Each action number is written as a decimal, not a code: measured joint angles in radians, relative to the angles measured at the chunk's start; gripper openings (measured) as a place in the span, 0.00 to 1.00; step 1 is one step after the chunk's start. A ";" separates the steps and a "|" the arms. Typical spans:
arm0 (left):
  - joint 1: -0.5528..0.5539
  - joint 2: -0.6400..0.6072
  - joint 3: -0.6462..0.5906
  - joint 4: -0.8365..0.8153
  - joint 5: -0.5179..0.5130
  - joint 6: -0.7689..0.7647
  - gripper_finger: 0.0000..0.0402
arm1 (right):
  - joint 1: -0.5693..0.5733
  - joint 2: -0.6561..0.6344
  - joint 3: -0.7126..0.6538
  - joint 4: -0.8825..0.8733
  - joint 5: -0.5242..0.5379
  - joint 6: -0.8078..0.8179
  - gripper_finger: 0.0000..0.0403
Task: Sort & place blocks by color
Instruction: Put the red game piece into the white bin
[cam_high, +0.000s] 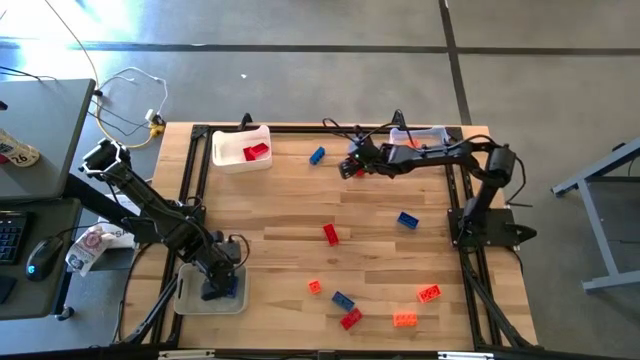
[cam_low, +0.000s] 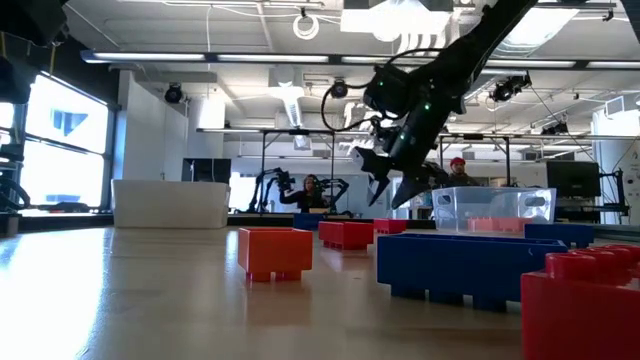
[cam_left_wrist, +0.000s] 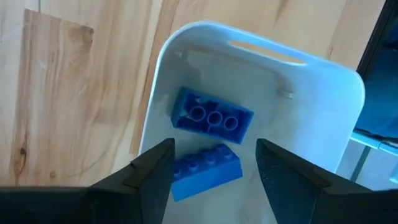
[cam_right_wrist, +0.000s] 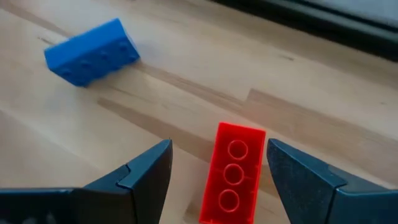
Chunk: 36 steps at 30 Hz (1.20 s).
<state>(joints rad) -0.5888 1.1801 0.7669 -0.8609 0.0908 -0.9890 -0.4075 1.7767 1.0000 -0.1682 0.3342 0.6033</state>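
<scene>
My left gripper hangs open over the white tray at the table's near left, pointing down. Two blue blocks lie in that tray: one upside down, the other below and between the fingers, apart from them. My right gripper is open near the far middle of the table, slanting down. Its fingers stand on either side of a red block, which lies studs down on the wood. A blue block lies well to its left.
A white tray holding red blocks stands at the far left, and a clear tray at the far right. Loose blocks lie mid-table and toward the near edge: blue, red, orange and others.
</scene>
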 joint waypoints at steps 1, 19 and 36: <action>0.000 0.000 0.000 0.001 0.006 0.008 0.52 | -0.001 0.006 0.000 -0.002 0.000 0.000 0.62; 0.034 -0.078 0.001 0.138 0.031 0.200 0.53 | -0.007 0.057 0.000 -0.072 -0.015 0.027 0.61; 0.286 -0.183 0.001 0.191 -0.372 0.575 0.53 | 0.001 0.076 0.001 -0.091 -0.094 -0.028 0.28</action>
<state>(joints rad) -0.3024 0.9966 0.7681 -0.6700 -0.2809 -0.4145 -0.4068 1.8523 1.0012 -0.2592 0.2401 0.5750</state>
